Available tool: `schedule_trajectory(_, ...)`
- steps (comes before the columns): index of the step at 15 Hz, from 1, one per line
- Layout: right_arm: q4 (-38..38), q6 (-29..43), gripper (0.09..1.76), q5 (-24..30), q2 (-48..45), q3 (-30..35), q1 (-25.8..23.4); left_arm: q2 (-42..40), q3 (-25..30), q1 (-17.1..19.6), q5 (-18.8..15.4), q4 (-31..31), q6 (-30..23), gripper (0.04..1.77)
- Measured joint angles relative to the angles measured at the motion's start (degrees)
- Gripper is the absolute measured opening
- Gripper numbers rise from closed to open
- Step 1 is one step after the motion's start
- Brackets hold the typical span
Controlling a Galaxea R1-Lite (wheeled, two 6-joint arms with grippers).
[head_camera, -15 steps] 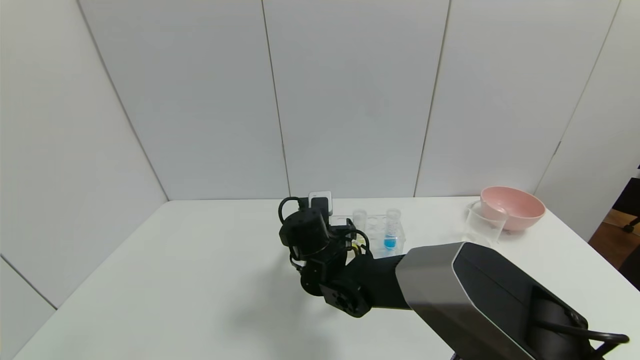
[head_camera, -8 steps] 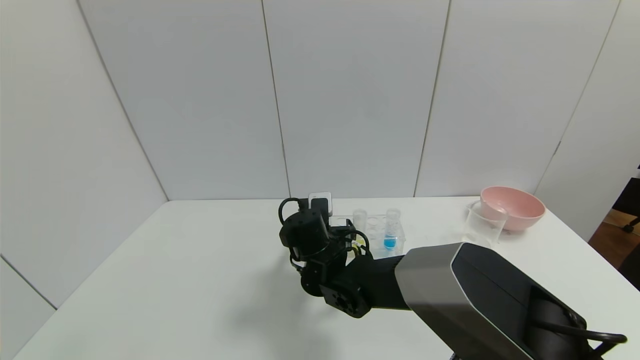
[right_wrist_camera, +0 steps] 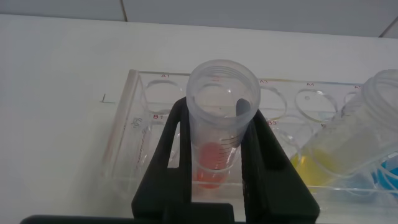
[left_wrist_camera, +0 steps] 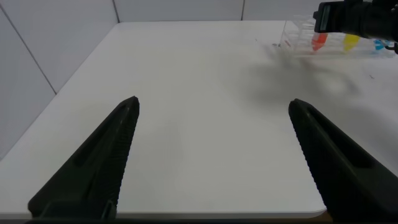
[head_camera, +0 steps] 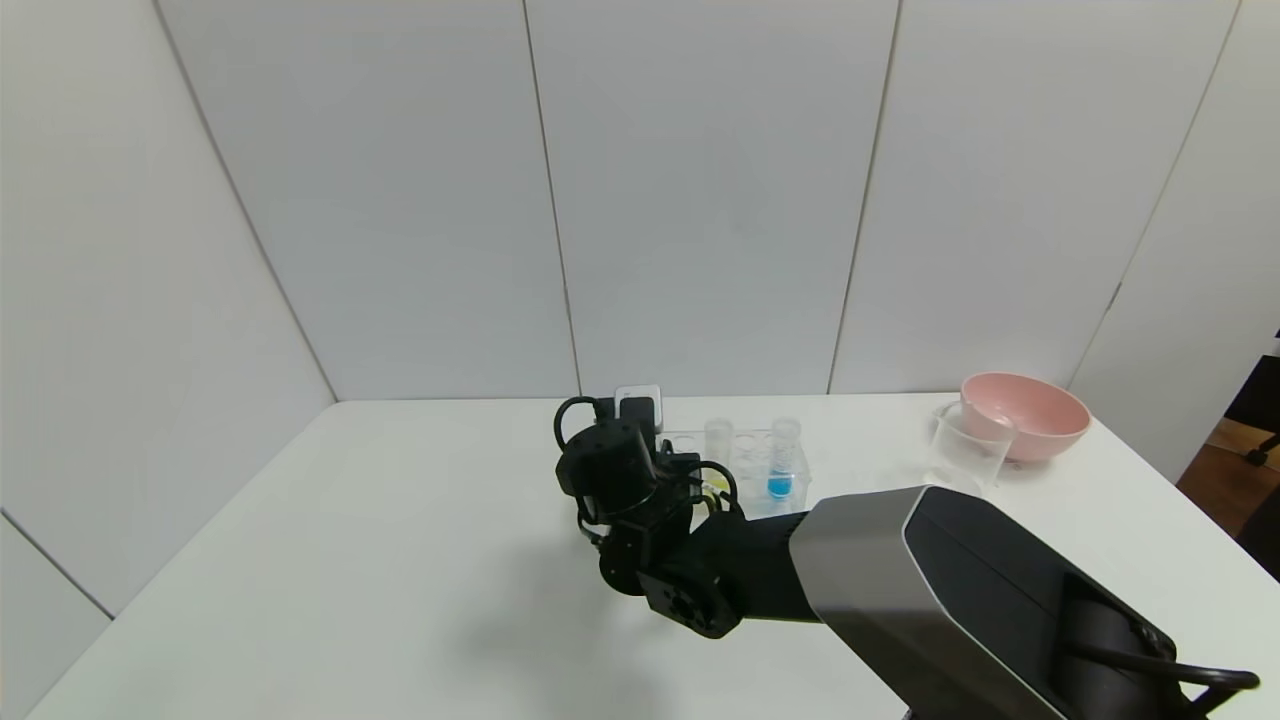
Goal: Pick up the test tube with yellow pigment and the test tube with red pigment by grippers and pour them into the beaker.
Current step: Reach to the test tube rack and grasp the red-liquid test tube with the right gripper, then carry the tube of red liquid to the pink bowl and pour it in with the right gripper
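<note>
The right gripper reaches across the white desk to the clear rack near the desk's far edge, and its jaws are closed on the red tube, one black finger on each side of the tube's wall. The tube stands upright in a near-row hole, second from the rack's left end, with red-orange liquid at its base. Just beside it in the rack stands the yellow tube, and a blue tube stands farther along, toward the robot's right. In the head view the right arm hides the red tube and most of the yellow one. The beaker stands well to the right of the rack, just in front of a pink bowl near the desk's right edge. The left gripper hovers over the near left part of the desk, well apart from the rack, its jaws open and holding nothing.
</note>
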Motion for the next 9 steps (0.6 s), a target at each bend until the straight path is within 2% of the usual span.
schedule_trajectory(9, 0.22, -0.33, 0.51, 0.0, -1.24, 0.4, -0.09, 0.0, 0.0, 0.0, 0.0, 0.0, 0.0, 1.72)
